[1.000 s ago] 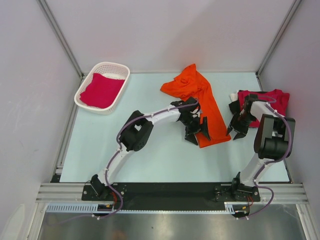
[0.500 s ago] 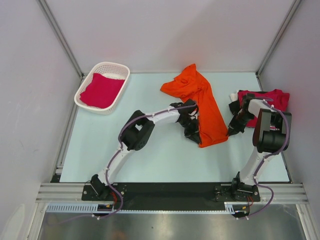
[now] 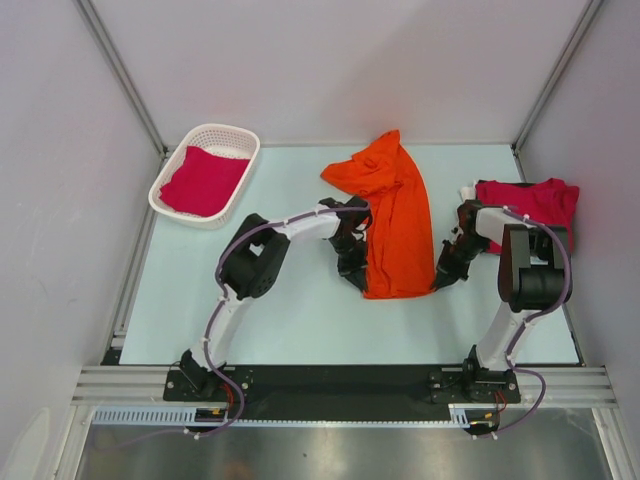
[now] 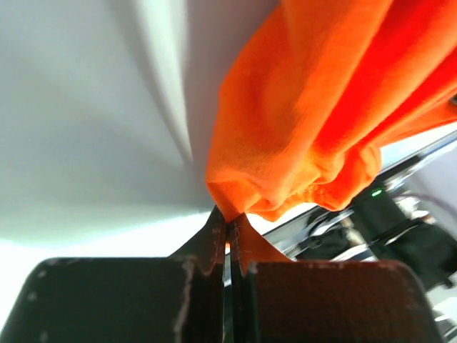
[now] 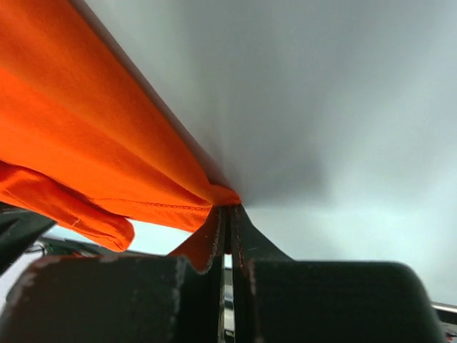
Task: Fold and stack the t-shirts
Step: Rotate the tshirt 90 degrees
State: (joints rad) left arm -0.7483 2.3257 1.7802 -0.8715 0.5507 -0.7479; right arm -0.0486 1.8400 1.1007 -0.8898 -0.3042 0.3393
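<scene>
While the orange t-shirt [image 3: 395, 220] lies on the table [image 3: 290, 320], my left gripper [image 4: 229, 230] is clamped on its near-left corner. My right gripper [image 5: 226, 214] is clamped on the near-right corner.

A robotics lab test cell: plain white wall panels [image 3: 330, 60] in silver aluminium frame rails [image 3: 122, 75] stand beyond and beside the left tool [image 3: 360, 285], enclosing the pale green flat desk [image 3: 290, 320]; a black metal base plate [image 3: 340, 385] lies nearer.

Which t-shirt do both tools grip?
The orange t-shirt, pinched by the left tool and right tool; the red t-shirt in the basket and the red one at right lie ungripped.
</scene>
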